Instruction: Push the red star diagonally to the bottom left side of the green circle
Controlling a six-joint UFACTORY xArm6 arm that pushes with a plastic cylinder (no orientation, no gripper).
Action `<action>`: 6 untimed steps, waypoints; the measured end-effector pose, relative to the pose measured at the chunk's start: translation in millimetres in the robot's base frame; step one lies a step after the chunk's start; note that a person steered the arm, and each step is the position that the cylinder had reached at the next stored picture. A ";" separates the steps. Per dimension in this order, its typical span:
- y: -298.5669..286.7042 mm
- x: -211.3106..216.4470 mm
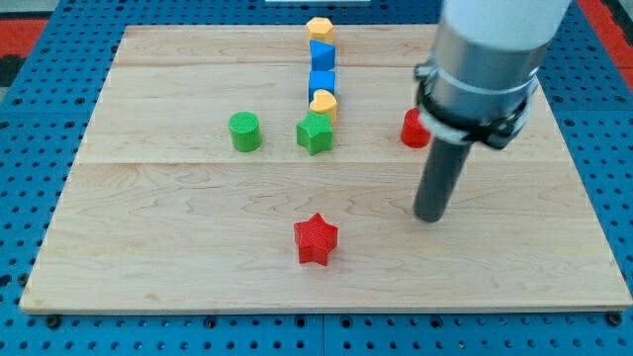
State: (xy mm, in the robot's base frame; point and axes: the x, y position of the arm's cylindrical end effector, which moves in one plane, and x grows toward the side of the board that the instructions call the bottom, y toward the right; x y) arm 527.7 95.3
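The red star (316,239) lies on the wooden board near the view's bottom, at the centre. The green circle (244,132) stands up and to the left of it, left of the board's middle. My tip (431,216) rests on the board to the right of the red star and slightly above it, well apart from it. It touches no block.
A green star (315,133) sits right of the green circle. Above it runs a column: a yellow block (323,103), a blue block (322,82), another blue block (321,53) and a yellow hexagon (319,28). A red block (414,129) is partly hidden behind the rod.
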 end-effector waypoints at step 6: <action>-259.1 -14.5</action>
